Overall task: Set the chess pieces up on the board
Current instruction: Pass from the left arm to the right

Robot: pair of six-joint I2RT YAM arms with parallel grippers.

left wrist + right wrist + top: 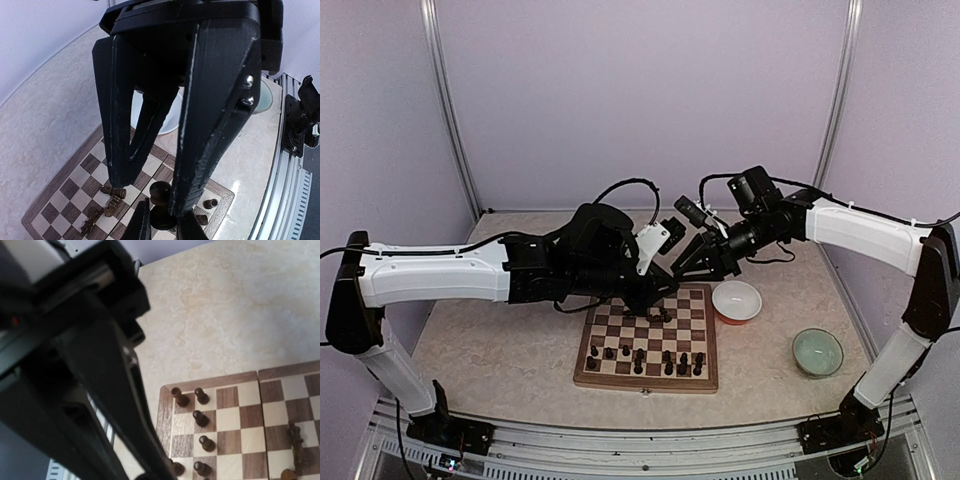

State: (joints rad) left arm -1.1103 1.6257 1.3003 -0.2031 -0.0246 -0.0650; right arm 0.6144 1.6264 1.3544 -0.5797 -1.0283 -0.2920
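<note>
A beige marbled table (pixel 500 350) is enclosed by pale lavender walls (pixel 640 100). A white bowl (pixel 737 300) with an orange-red outside is set on it at the right; a pale green bowl (pixel 817 351) is placed nearer, further right, apart from the first.

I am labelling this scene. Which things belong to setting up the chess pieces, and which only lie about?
For the job: the board, the chess pieces on it, the piece held in the left gripper.
Lying about: the white bowl, the green bowl, both to the right of the board.
</note>
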